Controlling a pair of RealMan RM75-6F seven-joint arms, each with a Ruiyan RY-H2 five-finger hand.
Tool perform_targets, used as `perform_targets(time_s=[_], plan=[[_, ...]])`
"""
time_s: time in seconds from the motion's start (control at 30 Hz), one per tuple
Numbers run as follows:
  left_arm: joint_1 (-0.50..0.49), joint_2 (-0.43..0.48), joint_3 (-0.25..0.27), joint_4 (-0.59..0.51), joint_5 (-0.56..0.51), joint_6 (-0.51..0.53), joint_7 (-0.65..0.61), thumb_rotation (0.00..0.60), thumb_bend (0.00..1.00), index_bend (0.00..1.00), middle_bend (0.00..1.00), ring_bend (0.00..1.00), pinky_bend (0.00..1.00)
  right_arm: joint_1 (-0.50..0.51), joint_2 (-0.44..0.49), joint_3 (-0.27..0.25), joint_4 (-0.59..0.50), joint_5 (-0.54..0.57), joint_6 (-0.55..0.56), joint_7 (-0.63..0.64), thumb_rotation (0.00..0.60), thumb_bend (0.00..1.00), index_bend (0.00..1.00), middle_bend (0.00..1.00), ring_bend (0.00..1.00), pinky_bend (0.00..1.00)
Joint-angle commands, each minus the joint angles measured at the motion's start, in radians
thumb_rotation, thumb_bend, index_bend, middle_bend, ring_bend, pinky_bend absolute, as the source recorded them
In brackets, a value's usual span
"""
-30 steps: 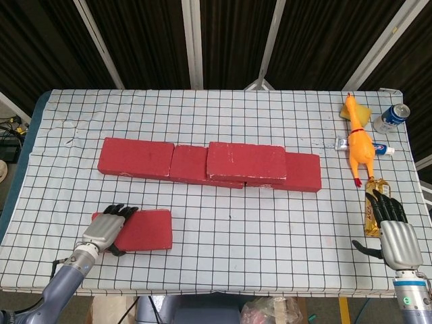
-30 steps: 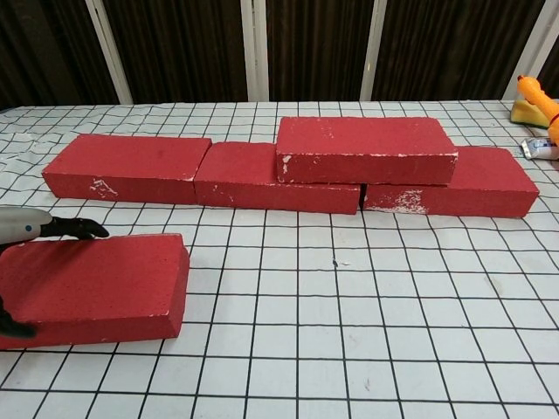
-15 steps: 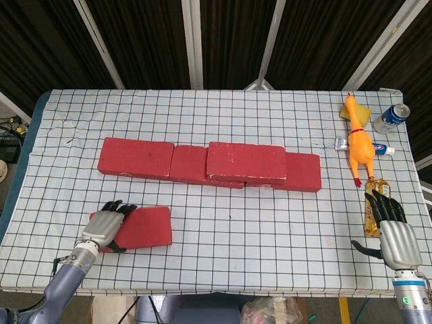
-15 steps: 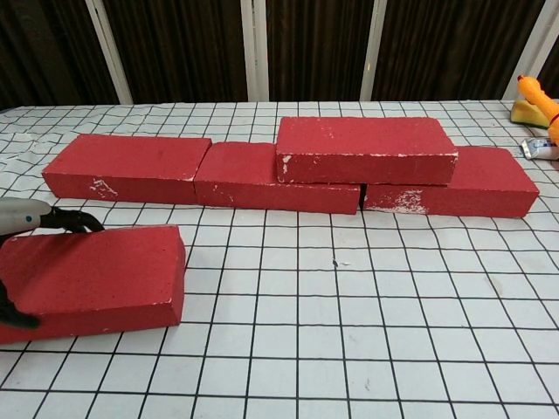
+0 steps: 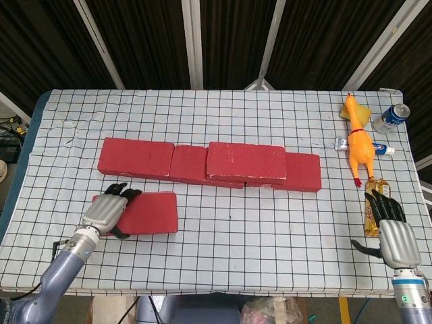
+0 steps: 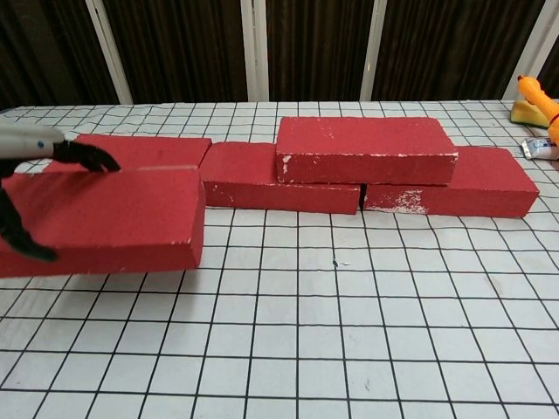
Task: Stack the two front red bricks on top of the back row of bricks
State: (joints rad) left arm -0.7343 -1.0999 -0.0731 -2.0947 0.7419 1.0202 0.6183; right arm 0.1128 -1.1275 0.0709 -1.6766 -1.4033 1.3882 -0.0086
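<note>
Bench [image 5: 223, 270]: checked cloth over it; I see it carrying all the bricks but the held one, and the clutter at the far right.
Back row [image 5: 135, 157]: three red bricks end to end, long axes running left-right across the bench.
Stacked brick [image 5: 246, 162]: lies flat on the row toward its right end, long axis parallel to the row.
Held brick [image 5: 150, 213]: at front left, long axis left-right, its free end pointing right. In the chest view [image 6: 113, 218] it sits lifted, its top about level with the row's left brick. A second ago it lay flat on the cloth, lower and further left.
Left hand [image 5: 108, 212]: I have it gripping the held brick's left end, fingers on the far side, thumb on the near side.
Right hand [image 5: 393, 233]: resting at the front right edge, fingers spread, holding nothing, unchanged from before.
Rubber chicken [image 5: 358, 142]: far right, lying lengthwise front to back.
</note>
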Motion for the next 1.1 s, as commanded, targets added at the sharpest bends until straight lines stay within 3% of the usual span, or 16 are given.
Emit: perform_targets(time_s=[0.03,0.2,0.47,0.77,1.1], plan=[[-0.116,0.146,-0.102,-0.04,-0.102,-0.145,-0.047,0.6,0.0,0.23,0.25,0.0,0.0,0.003,-0.004,0.003,0.002,0.008,-0.006,-0.006,0.6,0.16,0.05,0.0,0.0,0.0],[-0.224,0.231,-0.158,0.045,-0.203,-0.253,-0.083,0.6,0.0,0.25,0.25,0.0,0.0,0.008,-0.01,0.008,0.004,0.027,-0.02,-0.02,0.6,0.16,0.05,0.0,0.0,0.0],[-0.312,0.171,-0.14,0.293,-0.28,-0.39,-0.166,0.6,0.01,0.27,0.26,0.0,0.0,0.006,-0.013,0.018,0.001,0.046,-0.015,-0.033,0.6,0.16,0.05,0.0,0.0,0.0],[-0.357,0.054,-0.134,0.528,-0.212,-0.517,-0.279,0.6,0.01,0.27,0.26,0.0,0.0,0.009,-0.037,0.036,0.015,0.092,-0.013,-0.093,0.6,0.16,0.05,0.0,0.0,0.0],[-0.395,-0.008,-0.133,0.669,-0.065,-0.687,-0.389,0.6,0.01,0.28,0.26,0.0,0.0,0.018,-0.069,0.064,0.039,0.159,-0.011,-0.161,0.6,0.16,0.05,0.0,0.0,0.0]])
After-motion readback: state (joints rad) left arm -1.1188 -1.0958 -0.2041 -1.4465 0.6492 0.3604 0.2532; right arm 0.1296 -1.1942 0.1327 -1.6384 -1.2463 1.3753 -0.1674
